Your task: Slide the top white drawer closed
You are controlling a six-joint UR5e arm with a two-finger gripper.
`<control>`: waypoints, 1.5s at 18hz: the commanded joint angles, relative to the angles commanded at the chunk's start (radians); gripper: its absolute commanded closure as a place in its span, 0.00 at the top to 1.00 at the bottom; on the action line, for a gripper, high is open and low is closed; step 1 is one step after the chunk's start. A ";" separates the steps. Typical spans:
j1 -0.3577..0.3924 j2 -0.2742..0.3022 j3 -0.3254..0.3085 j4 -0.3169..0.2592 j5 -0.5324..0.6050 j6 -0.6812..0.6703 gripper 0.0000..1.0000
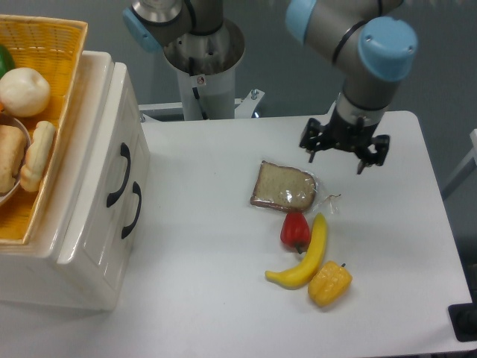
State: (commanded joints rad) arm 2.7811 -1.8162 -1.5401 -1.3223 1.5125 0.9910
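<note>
The top white drawer is the upper front of the cream cabinet at the left, with a curved black handle. Its front lies level with the lower drawer front and shows no gap. My gripper hangs over the far right of the table, well away from the cabinet. It is open, fingers pointing down, with nothing between them.
A yellow wicker basket of food sits on top of the cabinet. On the table lie a bagged bread slice, a red pepper, a banana and a yellow pepper. The arm's base stands behind the table.
</note>
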 joint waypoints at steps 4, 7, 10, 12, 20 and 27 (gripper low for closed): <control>0.000 -0.002 0.002 0.000 0.000 -0.008 1.00; 0.002 -0.003 0.003 0.000 0.000 -0.008 1.00; 0.003 -0.002 0.003 0.014 0.002 -0.008 1.00; 0.017 -0.003 0.003 0.020 0.000 -0.006 1.00; 0.041 -0.008 0.003 0.026 -0.002 -0.005 1.00; 0.041 -0.009 0.002 0.026 0.000 -0.003 1.00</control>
State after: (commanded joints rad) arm 2.8225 -1.8254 -1.5386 -1.2962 1.5125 0.9879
